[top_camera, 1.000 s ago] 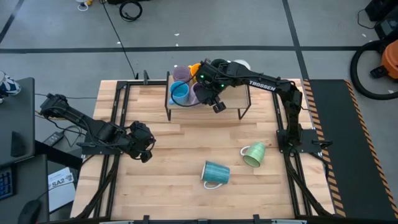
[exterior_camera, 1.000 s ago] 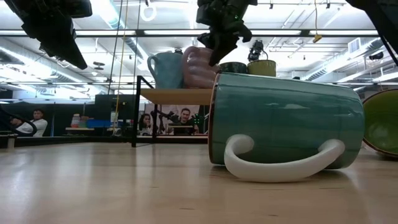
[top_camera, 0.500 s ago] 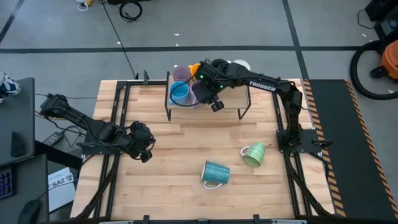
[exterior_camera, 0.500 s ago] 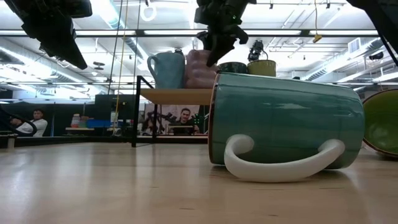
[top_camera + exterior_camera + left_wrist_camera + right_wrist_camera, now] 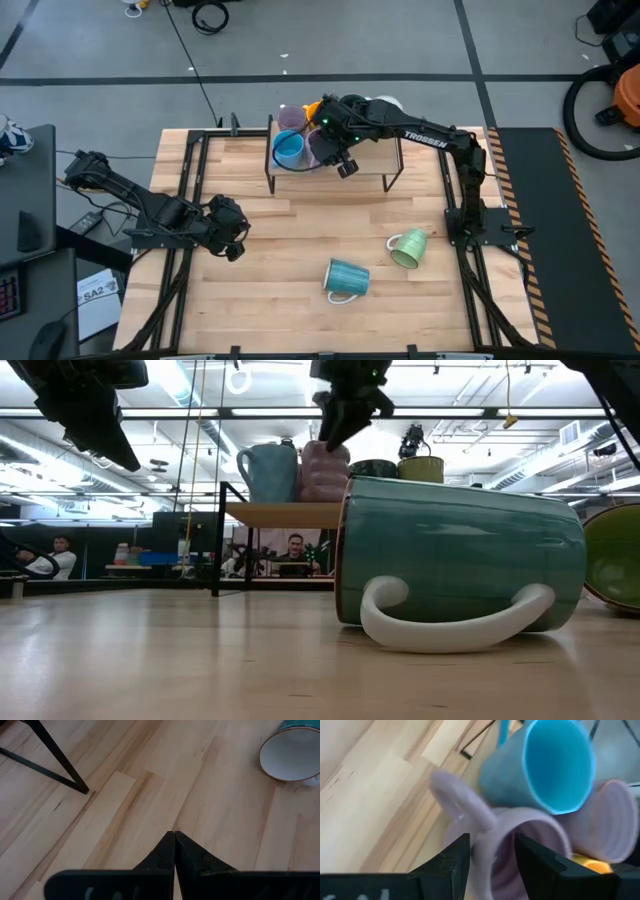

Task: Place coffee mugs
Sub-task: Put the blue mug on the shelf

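Two fingers of the right pincer (image 5: 492, 855) (parted) straddle the lavender mug (image 5: 520, 845) rim.

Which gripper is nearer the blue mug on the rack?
Right. The right gripper is at the rack beside the blue mug, its jaws open around a lavender mug. The left gripper waits shut, low over the table's left side, well away.

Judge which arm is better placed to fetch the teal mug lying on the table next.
Probably left. The left gripper hangs shut and empty over bare table well to the left of the teal mug. The right gripper is open at the shelf, fingers astride the lavender mug.
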Controlling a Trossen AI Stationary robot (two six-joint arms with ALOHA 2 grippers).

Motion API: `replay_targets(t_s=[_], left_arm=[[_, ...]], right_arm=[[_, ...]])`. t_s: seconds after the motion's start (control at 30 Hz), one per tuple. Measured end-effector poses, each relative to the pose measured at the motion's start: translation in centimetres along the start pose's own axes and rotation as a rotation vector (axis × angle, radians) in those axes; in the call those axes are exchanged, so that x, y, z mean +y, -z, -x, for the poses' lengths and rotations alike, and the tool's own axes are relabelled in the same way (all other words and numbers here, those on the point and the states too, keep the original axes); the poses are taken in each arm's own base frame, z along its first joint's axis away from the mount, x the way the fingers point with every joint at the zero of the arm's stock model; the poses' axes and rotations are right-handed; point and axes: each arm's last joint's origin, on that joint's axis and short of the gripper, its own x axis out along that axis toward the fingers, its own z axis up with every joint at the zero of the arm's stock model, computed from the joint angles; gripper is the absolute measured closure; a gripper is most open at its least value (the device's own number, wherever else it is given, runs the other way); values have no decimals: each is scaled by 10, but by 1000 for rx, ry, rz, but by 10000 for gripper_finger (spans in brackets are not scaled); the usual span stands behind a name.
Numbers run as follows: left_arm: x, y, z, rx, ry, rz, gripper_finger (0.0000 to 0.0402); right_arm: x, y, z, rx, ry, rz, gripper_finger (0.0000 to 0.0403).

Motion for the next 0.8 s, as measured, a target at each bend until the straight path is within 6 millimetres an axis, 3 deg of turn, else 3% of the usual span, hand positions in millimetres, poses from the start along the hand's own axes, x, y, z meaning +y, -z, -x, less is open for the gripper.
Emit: replay_targets(t_s=[0.2,0.47,0.8], left_arm=[[0,0,0,-1,1,1,392],[0,0,0,-2,2,2,392],[-2,-2,0,-18,18,16,392]], right_arm=[[-4,-11,26,-48,44,11,243],[5,-32,63,-111,54,-34,243],[50,-56,77,-81,-99,-150,243]])
